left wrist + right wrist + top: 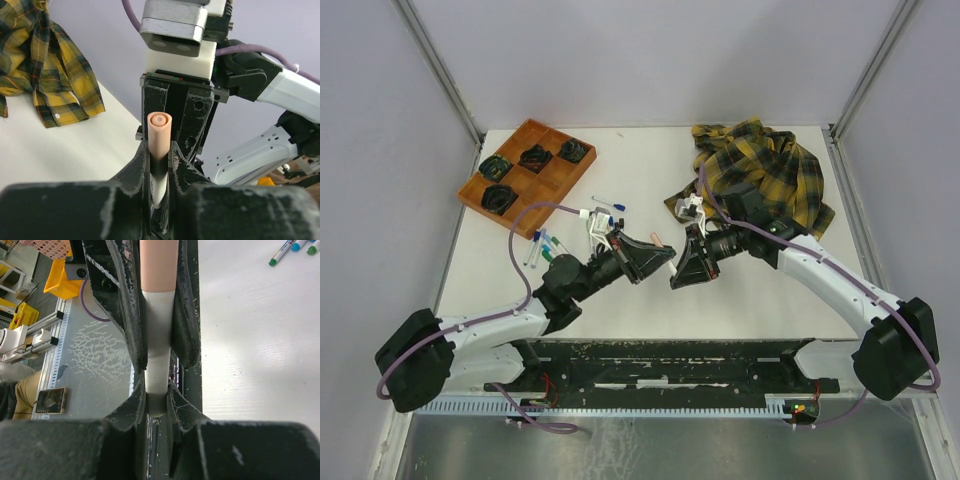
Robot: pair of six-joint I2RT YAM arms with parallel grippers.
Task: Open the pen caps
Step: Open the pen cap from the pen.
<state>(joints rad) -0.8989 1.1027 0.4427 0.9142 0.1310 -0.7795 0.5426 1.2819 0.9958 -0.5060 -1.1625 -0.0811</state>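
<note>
White table (640,160), fingers (127,315) hiding marker barrel (159,340), pink cap (159,135) showing

The pen cap (160,135) is pale pink, its barrel (159,350) white, the shirt (765,170) yellow-and-black plaid, the tray (552,180) orange-brown.

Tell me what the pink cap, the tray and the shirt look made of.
Pink cap: likely plastic, smooth and matte, with a moulded ring at its end.
Tray: looks like wood, reddish-brown with thin dividers; grain not visible.
Shirt: woven cloth, yellow-and-dark check, soft folds, a button.
</note>
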